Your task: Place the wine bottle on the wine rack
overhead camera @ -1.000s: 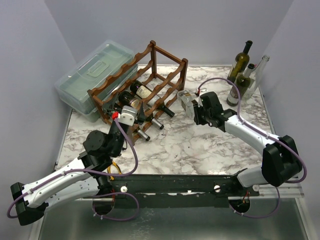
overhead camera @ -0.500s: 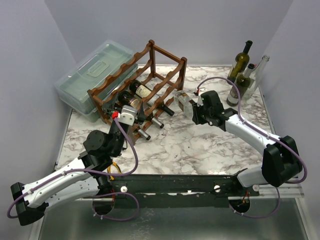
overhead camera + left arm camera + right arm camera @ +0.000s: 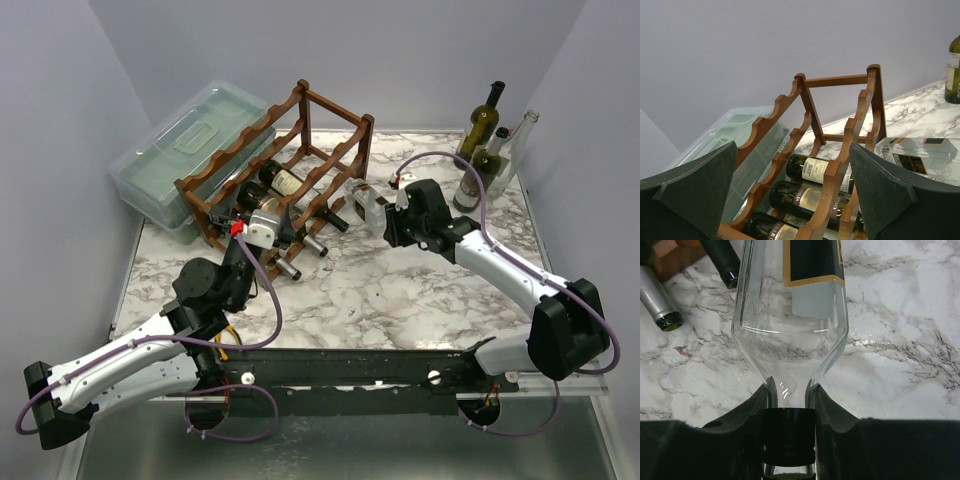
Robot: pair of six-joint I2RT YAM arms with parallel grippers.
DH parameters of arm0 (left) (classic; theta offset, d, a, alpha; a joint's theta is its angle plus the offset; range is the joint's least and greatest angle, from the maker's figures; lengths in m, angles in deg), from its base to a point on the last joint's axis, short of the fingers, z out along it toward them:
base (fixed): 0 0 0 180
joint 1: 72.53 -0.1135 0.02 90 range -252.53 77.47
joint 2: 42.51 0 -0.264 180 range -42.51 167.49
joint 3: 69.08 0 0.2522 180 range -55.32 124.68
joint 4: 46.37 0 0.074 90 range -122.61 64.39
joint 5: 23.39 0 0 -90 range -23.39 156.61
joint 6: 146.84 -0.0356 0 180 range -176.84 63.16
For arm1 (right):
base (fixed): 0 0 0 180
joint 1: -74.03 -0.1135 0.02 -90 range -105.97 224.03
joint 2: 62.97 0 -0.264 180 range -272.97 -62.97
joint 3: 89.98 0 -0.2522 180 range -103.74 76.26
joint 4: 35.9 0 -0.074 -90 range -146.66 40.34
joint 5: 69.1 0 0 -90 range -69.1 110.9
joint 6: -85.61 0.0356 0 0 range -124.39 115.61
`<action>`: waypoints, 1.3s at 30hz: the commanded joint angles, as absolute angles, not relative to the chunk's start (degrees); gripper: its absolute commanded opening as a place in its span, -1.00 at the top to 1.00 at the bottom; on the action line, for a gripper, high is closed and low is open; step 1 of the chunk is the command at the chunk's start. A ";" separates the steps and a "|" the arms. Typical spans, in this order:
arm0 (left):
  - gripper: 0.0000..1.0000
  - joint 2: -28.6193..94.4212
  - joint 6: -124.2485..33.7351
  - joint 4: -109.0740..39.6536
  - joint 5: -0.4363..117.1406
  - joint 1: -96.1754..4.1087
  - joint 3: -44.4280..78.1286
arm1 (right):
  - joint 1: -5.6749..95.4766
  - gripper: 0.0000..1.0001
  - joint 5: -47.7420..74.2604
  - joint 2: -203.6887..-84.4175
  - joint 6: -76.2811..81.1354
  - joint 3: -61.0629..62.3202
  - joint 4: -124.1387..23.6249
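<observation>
Far left, I am seeing a translucent lidded plastic box (image 3: 170, 150) touching the back of the wine rack (image 3: 236, 157). The rack is showing reddish-brown wood with scalloped rails in tiers. Dark labelled bottles (image 3: 810, 170) are lying in its lower cradles.

The left gripper (image 3: 792, 147) is hovering at the rack's near side, its matte black fingers (image 3: 695, 195) standing wide apart and holding nothing.

To the right, the wine bottle (image 3: 790, 330) is lying nearly level just beside the rack's right end, in no cradle. It is clear smooth glass with a black, gold-edged label. The right gripper (image 3: 788, 390) is clamping its narrow neck, the shoulder flaring beyond the fingertips over the veined marble table (image 3: 400, 290).

Far right, green bottles (image 3: 480, 125) are standing upright.
</observation>
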State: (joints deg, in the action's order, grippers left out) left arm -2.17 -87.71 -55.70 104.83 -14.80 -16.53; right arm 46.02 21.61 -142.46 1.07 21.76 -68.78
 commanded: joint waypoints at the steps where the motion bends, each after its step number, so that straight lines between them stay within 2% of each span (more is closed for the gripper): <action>1: -0.88 -1.91 -86.90 -57.04 105.73 -15.06 -15.74 | 45.67 0.99 17.94 -137.51 -0.26 16.63 -57.13; 6: -0.88 -1.60 -86.80 -57.04 105.76 -15.13 -15.82 | 45.65 0.99 17.30 -138.22 -1.22 18.03 -54.70; 13: -0.88 -1.07 -86.72 -57.04 105.71 -15.13 -15.91 | 45.64 0.99 17.20 -142.13 -3.76 23.19 -40.50; 18: -0.88 -0.87 -86.37 -57.03 105.46 -15.14 -15.90 | 46.58 0.99 17.11 -148.47 -6.42 27.07 -27.01; 23: -0.88 -0.87 -86.50 -57.04 105.59 -15.13 -16.07 | 49.44 0.99 11.51 -157.07 -4.56 27.60 -16.89; 26: -0.88 -0.64 -86.70 -57.04 105.78 -15.06 -16.12 | 50.59 0.99 7.82 -161.34 -6.39 26.04 -14.24; 32: -0.88 -0.33 -86.54 -57.04 105.29 -15.13 -16.25 | 51.35 0.99 3.35 -170.88 -17.27 17.88 -20.91; 34: -0.88 -0.19 -86.78 -57.03 105.43 -15.04 -16.36 | 51.60 0.86 3.77 -172.52 -18.47 16.01 -22.67; 36: -0.88 0.18 -87.03 -57.13 105.69 -15.12 -16.36 | 51.69 0.45 4.59 -173.63 -19.50 13.69 -26.41; 39: -0.88 0.70 -87.17 -57.21 105.64 -15.11 -16.37 | 51.64 0.23 5.68 -173.70 -20.87 12.45 -30.05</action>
